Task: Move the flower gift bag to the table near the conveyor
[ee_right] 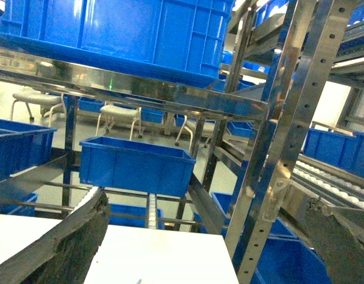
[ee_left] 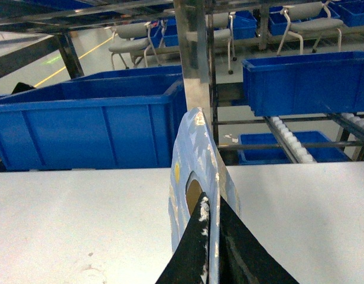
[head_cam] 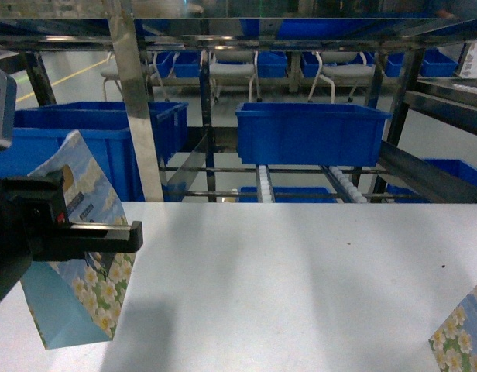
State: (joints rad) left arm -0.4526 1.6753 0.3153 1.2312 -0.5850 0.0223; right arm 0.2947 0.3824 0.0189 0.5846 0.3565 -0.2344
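A: Why is the flower gift bag upright at the table's left edge?

B: The left gripper pinches its top, holding it upright there; the right gripper's jaws spread wide, empty

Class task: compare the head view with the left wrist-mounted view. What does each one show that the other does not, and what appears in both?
Only the head view shows a second flower-print bag at the lower right edge of the table.

Only the left wrist-mounted view shows the left end effector shut on the flower gift bag's edge, seen end-on.

Both show the white table, that bag, the blue bin on the conveyor, and grey chairs behind.
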